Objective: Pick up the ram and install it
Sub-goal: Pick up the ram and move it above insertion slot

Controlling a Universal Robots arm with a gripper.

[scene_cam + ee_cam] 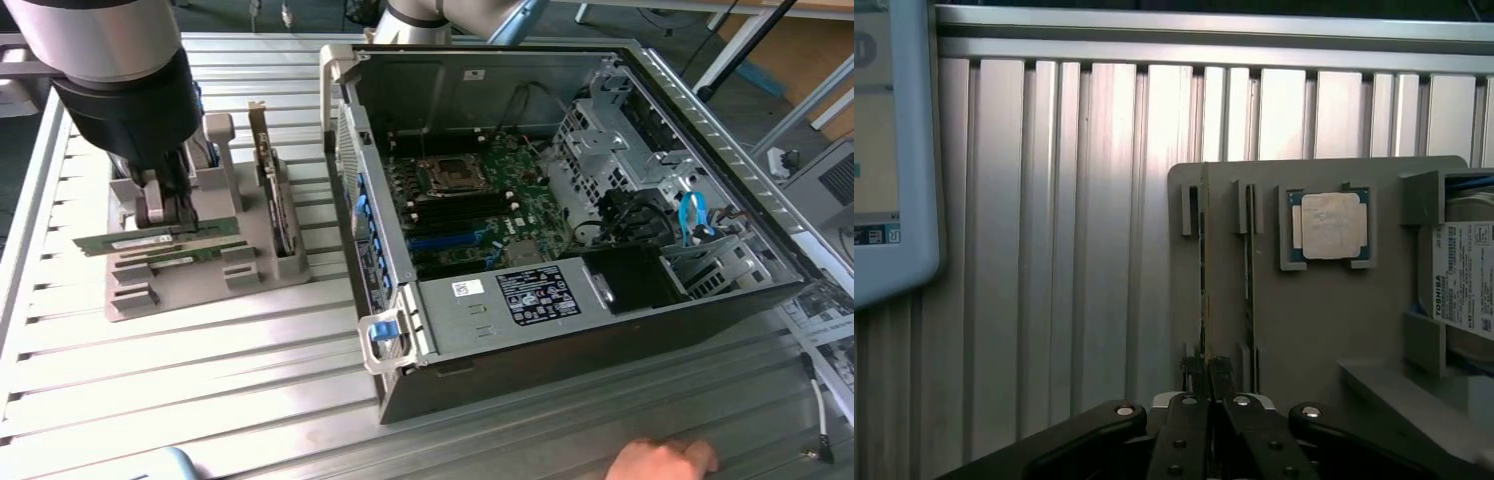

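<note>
The ram (134, 241) is a thin green stick held above the slots of the grey holder (200, 290) at the exterior view's left. My gripper (171, 222) holds it from straight above. In the wrist view the ram (1203, 260) is seen edge-on as a dark thin line running above the slots. My gripper (1206, 368) is shut on its middle, and the two black fingers (1222, 372) stand almost together on either side of it. A second green stick (184, 258) lies in the slot beside it.
The open computer case (694, 300) lies at the exterior view's right, with the motherboard (514, 215) and its black memory slots (461, 208) exposed. The holder also carries an upright dark card (276, 195), a silver processor (1331, 225) and a labelled drive (1464, 275). A hand (661, 462) rests at the table's front edge.
</note>
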